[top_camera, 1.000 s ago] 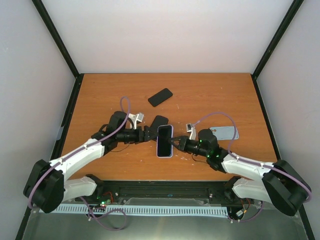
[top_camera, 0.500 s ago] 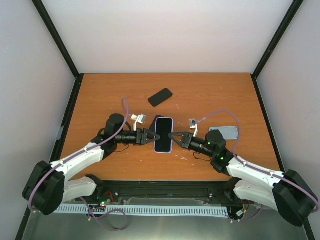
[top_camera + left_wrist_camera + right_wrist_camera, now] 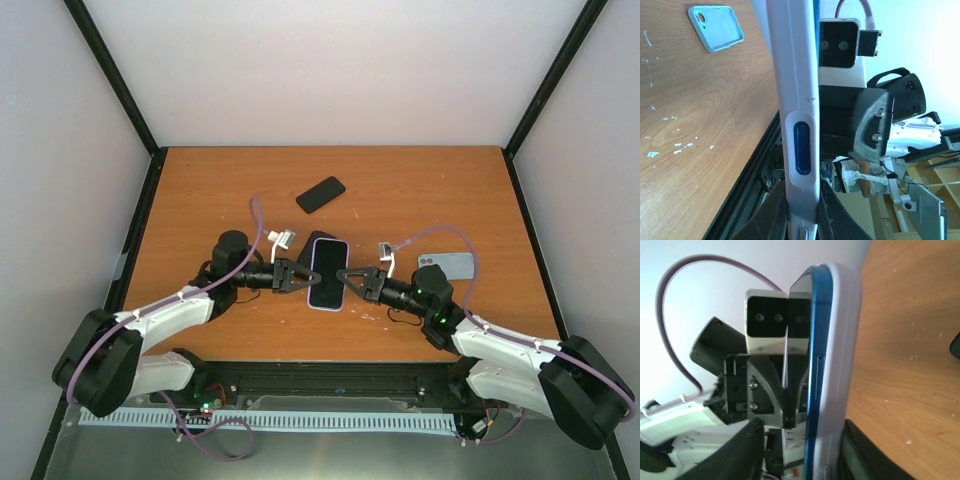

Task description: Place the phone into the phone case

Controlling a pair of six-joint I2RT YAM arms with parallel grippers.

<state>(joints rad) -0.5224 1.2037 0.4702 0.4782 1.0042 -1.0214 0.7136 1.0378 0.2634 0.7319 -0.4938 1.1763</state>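
The phone, black screen up, sits in a pale lilac phone case and is held up off the table between both arms. My left gripper is shut on the case's left long edge. In the left wrist view its fingers pinch the case's side just below a blue button. My right gripper is open around the right edge. In the right wrist view one finger rests against the case, and the other finger stands clear of the phone's blue rim.
A second black phone lies on the table farther back. A light blue case lies to the right, also in the left wrist view as the blue case. A dark flat object shows partly behind the held phone.
My left gripper has shut on the case's left edge. My right gripper, which held the phone, has opened. The phone has moved slightly away from the near edge.
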